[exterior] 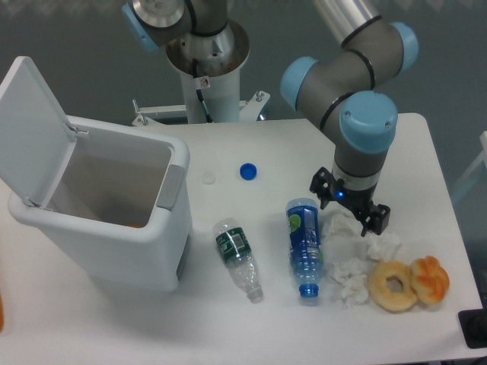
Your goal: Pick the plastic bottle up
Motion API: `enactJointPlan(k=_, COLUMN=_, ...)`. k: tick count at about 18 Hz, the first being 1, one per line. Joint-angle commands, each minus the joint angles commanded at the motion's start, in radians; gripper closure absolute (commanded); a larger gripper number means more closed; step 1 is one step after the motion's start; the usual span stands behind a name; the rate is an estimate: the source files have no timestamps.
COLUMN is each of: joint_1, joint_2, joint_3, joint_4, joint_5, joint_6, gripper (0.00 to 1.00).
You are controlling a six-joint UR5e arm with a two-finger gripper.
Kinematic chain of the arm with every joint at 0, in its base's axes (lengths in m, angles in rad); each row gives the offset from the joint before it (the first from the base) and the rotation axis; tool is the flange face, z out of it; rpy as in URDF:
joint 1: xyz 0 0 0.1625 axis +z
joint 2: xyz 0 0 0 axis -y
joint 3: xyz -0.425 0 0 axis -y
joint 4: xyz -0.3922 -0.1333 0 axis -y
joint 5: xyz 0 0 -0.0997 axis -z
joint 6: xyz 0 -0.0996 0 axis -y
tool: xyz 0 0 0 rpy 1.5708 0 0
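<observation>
Two fingers spread apart on the gripper (pixel 350 207), just right of the plastic bottle (pixel 304 245); I shift left, straddle its label across the body, avoiding the crumpled tissue (pixel 351 268).

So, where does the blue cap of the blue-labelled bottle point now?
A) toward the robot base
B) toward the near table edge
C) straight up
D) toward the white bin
B: the plastic bottle lies flat, and its blue cap is at the end nearest the front edge.

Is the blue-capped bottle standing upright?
No, the plastic bottle lies on its side on the table, cap toward the camera, left of the gripper.
</observation>
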Motion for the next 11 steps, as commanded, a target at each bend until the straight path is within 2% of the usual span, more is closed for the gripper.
enactJointPlan(k=7, joint_1=0.002, joint_2=-0.009, joint_3=-0.003, joint_4=0.003, joint_5=-0.009, joint_6=-0.031, gripper=0.0)
enactJointPlan(k=11, joint_1=-0.008, joint_2=-0.015, joint_3=0.005, joint_4=0.029, joint_5=-0.057, joint_6=-0.207, gripper=0.0)
